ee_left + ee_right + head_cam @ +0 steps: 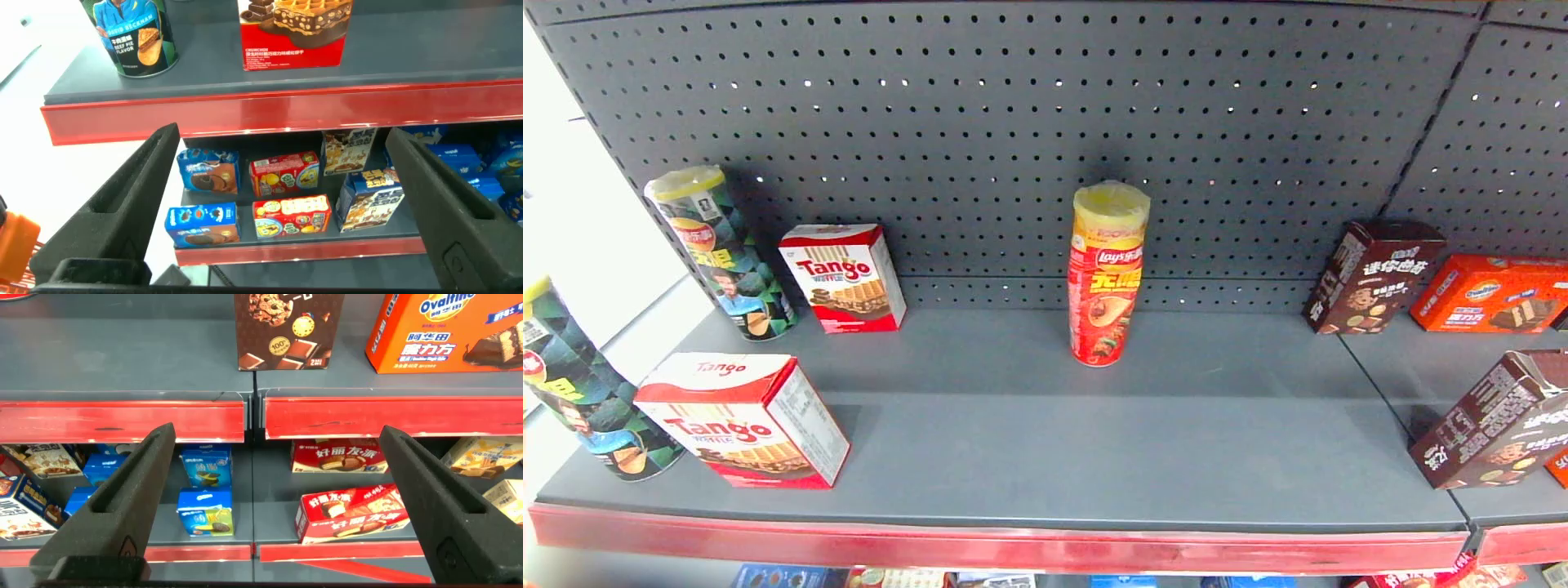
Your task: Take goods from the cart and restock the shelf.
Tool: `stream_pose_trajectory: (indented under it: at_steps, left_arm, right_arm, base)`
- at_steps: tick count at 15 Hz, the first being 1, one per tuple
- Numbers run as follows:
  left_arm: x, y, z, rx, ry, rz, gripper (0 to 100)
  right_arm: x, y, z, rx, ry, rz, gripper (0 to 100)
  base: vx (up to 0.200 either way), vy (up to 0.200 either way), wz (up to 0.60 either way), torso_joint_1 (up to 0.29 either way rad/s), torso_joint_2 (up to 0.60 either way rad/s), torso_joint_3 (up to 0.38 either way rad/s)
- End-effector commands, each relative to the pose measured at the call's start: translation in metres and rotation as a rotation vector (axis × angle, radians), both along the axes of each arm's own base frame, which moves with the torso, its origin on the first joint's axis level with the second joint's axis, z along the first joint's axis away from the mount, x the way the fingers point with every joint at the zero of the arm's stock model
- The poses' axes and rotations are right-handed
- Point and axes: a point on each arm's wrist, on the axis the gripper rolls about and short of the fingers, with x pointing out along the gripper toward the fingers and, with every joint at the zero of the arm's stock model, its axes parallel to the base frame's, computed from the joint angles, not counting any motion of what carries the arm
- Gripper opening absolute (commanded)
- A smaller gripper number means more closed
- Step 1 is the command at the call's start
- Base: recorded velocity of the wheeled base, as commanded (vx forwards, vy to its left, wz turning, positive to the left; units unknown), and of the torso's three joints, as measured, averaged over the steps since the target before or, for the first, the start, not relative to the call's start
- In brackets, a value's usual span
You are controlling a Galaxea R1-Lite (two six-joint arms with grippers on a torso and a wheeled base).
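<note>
On the grey shelf (1094,441) a red chips can (1107,273) stands upright in the middle near the back. Two green chips cans (721,253) (588,392) and two red-and-white wafer boxes (843,278) (743,420) stand at the left. Two brown cookie boxes (1372,276) (1494,420) and an orange box (1490,292) are at the right. My left gripper (282,135) is open and holds nothing, facing the shelf's red front edge (278,110) below a red-and-white wafer box. My right gripper (278,431) is open with nothing in it, in front of a brown cookie box (284,331).
Lower shelves hold several small snack boxes (282,196) (351,510). A perforated back panel (1013,122) closes the shelf behind. A divider line (1405,408) separates the right shelf section. Bare shelf surface lies in front of and beside the red can. An orange object (12,237) shows at one edge.
</note>
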Motion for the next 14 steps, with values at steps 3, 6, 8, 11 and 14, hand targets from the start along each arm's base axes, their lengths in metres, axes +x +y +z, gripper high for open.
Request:
stream_pose_trajectory:
  at_steps: [3, 6, 8, 11, 14]
  left_arm:
    - [0.0001, 0.0, 0.0, 0.0, 0.001, 0.0, 100]
    - [0.0001, 0.0, 0.0, 0.0, 0.001, 0.0, 100]
    - [0.0001, 0.0, 0.0, -0.005, 0.002, 0.0, 100]
    - [0.0001, -0.0001, -0.0001, -0.008, 0.003, 0.0, 100]
    - [0.0001, -0.0001, -0.0001, -0.008, 0.003, 0.0, 100]
  right_arm:
    - [0.0, 0.0, 0.0, -0.003, 0.0, 0.0, 100]
    - [0.0, 0.0, 0.0, -0.002, 0.0, 0.0, 100]
    - [0.0, 0.0, 0.0, -0.002, 0.0, 0.0, 100]
    - [0.0, 0.0, 0.0, 0.001, 0.0, 0.0, 100]
    - [0.0, 0.0, 0.0, -0.005, 0.0, 0.0, 100]
  base:
    - [0.0, 0.0, 0.0, 0.0, 0.0, 0.0]
    - [0.0, 0.0, 0.0, 0.0, 0.0, 0.0]
    - [0.0, 0.0, 0.0, 0.0, 0.0, 0.0]
    - [0.0, 0.0, 0.0, 0.0, 0.0, 0.0]
    - [0.0, 0.0, 0.6, -0.001, 0.01, 0.002]
